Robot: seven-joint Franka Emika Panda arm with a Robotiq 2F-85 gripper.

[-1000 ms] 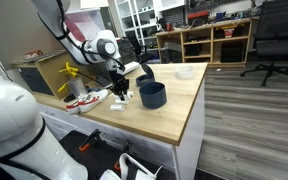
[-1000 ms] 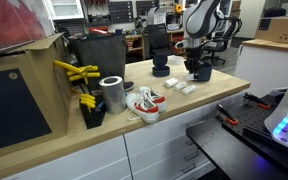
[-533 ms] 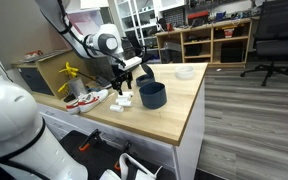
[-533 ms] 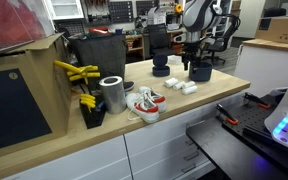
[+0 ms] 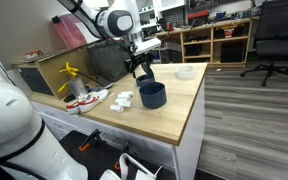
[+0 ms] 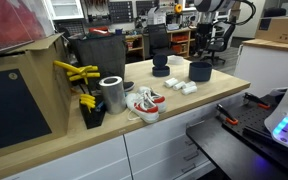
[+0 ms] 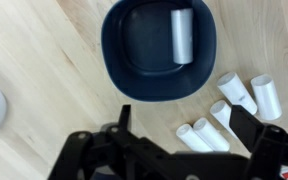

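Below, a rounded-square dark bowl (image 7: 159,50) cradles one white cylinder (image 7: 182,35).

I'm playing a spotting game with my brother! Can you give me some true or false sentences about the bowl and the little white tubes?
1. One white tube lies inside the bowl. True.
2. The pincer is gripping a tube. False: it is open and empty, up above the bowl.
3. More white tubes lie on the table beside the bowl. True.
4. The bowl is red. False: it is dark blue.
5. The shoes sit inside the bowl. False: they stand on the table, apart from it.
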